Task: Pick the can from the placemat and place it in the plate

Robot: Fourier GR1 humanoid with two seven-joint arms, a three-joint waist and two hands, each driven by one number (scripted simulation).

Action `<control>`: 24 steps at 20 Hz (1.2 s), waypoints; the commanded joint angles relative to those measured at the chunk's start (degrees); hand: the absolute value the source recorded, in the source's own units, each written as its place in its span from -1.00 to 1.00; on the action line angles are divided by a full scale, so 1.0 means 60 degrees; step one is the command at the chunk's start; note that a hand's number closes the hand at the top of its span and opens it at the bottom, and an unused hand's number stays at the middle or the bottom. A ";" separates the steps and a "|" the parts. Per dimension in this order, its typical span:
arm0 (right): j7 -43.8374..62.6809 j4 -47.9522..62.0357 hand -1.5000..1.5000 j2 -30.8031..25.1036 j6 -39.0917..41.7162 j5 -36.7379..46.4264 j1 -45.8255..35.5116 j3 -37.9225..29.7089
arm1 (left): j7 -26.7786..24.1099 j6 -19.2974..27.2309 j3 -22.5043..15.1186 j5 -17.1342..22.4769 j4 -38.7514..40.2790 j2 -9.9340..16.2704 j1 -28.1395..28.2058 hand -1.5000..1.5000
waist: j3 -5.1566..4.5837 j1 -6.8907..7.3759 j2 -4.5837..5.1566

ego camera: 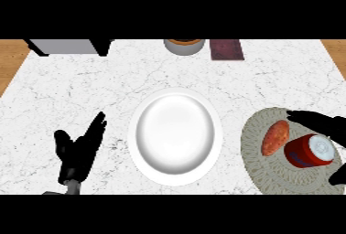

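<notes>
Left of plate (pixel 174 136): left hand (pixel 79 151) resting on marble counter (pixel 88 87), fingers straight and spread, holding nothing. Plate itself white, oval-looking, bare, centred on counter. Beyond plate, at far edge: grey appliance (pixel 67 45) to far left, round pot (pixel 184 45) straight behind, dark maroon block (pixel 225 49) just right of that. Right of plate: woven round placemat (pixel 270 176), clear of plate rim. On mat, nearest plate, reddish oblong food item (pixel 275 137); just right of it, can (pixel 310 151), red body, pale top. Right hand (pixel 317 122) around can, fingers extended past its far side, thumb side mostly out of view; not yet closed. Can likely rigid, light, smooth-walled, so probably slippery; best taken across mid-body, clear of food item.
</notes>
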 commanded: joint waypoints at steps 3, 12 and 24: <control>-0.0304 0.0427 -1.00 0.0501 0.0114 0.1097 -0.0038 -0.0022 | 0.0258 -0.0091 0.0113 -0.0270 -0.0016 -0.0357 0.0181 0.00 | -0.0023 0.0009 0.0026; -0.1992 0.1675 1.00 0.0791 -0.1491 0.2564 -0.0480 -0.0012 | 0.0448 -0.0486 0.0551 -0.0371 0.0189 -0.0284 -0.0144 0.00 | -0.0019 0.0026 0.0037; 0.2126 -0.0460 1.00 0.4845 -0.2202 0.2998 0.0212 0.0543 | -0.0058 -0.0574 0.0703 -0.0572 0.0479 -0.0540 0.0202 0.00 | -0.0086 -0.0346 -0.0193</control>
